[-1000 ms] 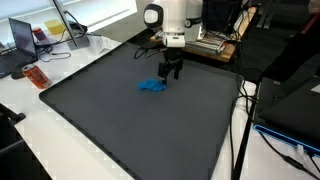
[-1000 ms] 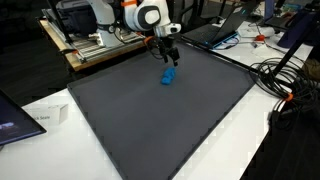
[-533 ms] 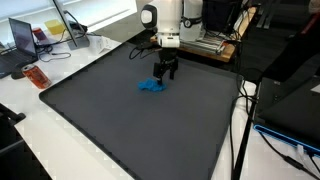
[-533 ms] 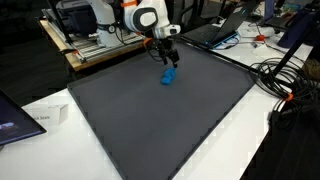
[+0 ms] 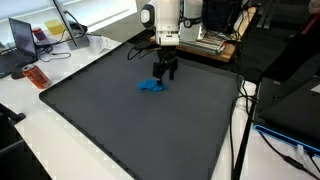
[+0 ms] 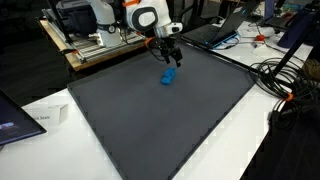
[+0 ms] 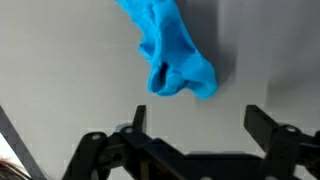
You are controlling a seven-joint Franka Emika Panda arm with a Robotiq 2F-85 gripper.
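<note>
A crumpled blue cloth (image 5: 152, 87) lies on the dark grey table mat (image 5: 130, 130); it also shows in both exterior views (image 6: 169, 77) and in the wrist view (image 7: 170, 50). My gripper (image 5: 165, 77) hangs just above the mat beside the cloth's far end, also seen in an exterior view (image 6: 173, 64). In the wrist view the gripper (image 7: 195, 125) is open with nothing between the fingers, and the cloth lies just beyond the fingertips. The cloth is not held.
A white table edge surrounds the mat (image 6: 150, 120). A laptop (image 5: 22, 38) and a small orange item (image 5: 36, 76) sit on one side. Cables (image 6: 285, 80) and equipment lie around the edges, and a metal frame base (image 6: 90, 45) stands behind the arm.
The gripper has shifted slightly at about the same height. The cloth has not moved.
</note>
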